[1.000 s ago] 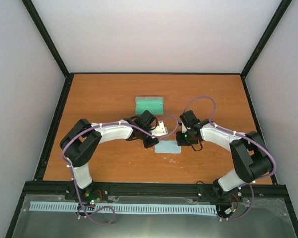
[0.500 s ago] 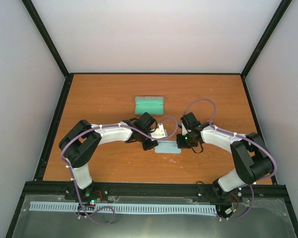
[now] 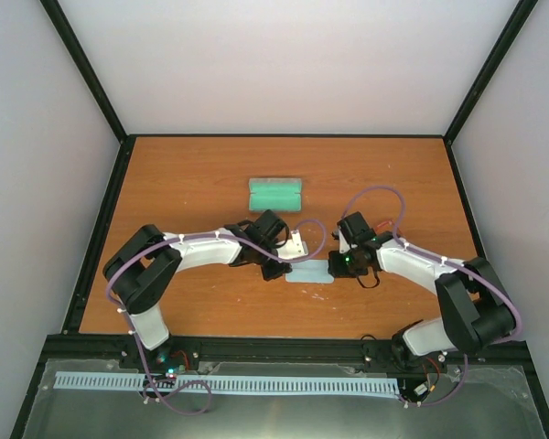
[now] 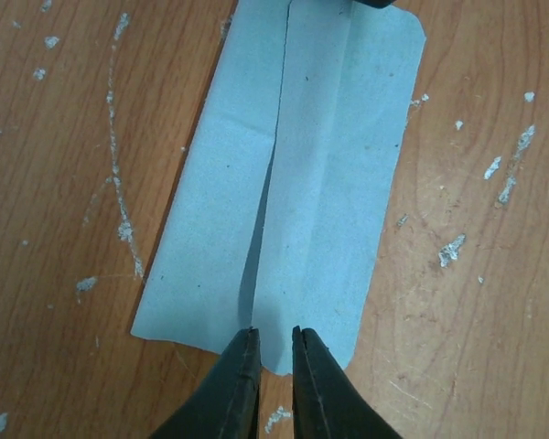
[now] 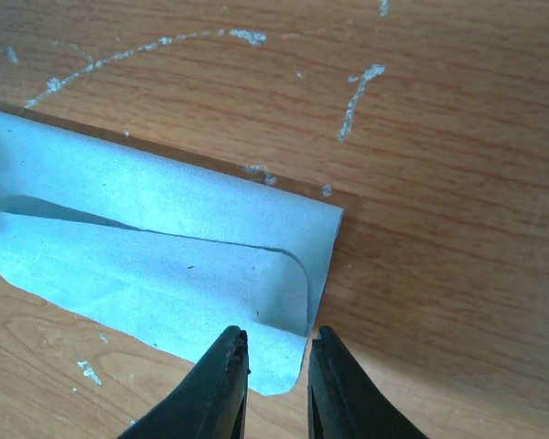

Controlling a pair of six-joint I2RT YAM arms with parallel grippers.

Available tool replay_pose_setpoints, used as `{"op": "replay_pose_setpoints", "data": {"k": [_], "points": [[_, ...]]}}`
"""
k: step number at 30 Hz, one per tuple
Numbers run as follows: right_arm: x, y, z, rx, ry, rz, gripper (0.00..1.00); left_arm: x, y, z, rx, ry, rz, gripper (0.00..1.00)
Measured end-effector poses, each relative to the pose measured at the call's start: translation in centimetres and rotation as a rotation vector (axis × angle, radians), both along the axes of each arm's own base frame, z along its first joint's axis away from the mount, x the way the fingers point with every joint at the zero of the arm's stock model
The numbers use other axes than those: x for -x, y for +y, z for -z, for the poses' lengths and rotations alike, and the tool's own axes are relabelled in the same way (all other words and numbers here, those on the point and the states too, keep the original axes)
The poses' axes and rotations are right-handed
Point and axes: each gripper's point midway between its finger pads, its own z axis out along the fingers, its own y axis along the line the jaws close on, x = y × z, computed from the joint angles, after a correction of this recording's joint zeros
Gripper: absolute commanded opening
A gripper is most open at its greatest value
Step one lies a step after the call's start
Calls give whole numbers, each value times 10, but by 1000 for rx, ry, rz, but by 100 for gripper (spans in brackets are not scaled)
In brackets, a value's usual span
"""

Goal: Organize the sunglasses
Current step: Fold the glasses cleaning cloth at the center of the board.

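Observation:
A light blue cloth (image 3: 309,273) lies folded flat on the wooden table, between my two grippers. In the left wrist view the cloth (image 4: 320,183) has a seam down its middle. My left gripper (image 4: 274,331) hovers at its left end with the jaws a narrow gap apart and empty. In the right wrist view my right gripper (image 5: 279,334) is open and empty over the folded corner of the cloth (image 5: 146,265). In the top view a small red-pink thing (image 3: 382,222), seemingly the sunglasses, shows behind the right arm, mostly hidden. The left gripper (image 3: 282,267) and right gripper (image 3: 339,265) flank the cloth.
A grey case with teal lining (image 3: 275,194) lies open behind the cloth, toward the table's middle. Black frame rails border the table (image 3: 192,174) on all sides. Purple cables loop over both arms.
The right arm has drawn back to the right and toward the near edge, uncovering the red-pink thing behind it. The left wrist has shifted slightly nearer. The cloth has stayed in place.

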Motion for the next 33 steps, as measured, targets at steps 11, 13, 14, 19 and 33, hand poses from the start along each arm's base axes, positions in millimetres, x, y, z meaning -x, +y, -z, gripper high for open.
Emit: {"op": "replay_pose_setpoints", "data": {"k": [11,13,14,19,33], "points": [[-5,-5,-9,16,-41,35,20,1,6,-9,15,-10,-28,6],[-14,-5,-12,31,-50,46,33,-5,7,-10,16,-11,-45,6],[-19,-4,-13,37,-56,49,37,-9,7,-11,19,-13,-54,7],[-37,0,-11,61,-65,60,41,-46,3,-22,48,-35,-107,7],[-36,4,7,78,0,50,37,-52,7,-16,47,1,-102,10]]}}
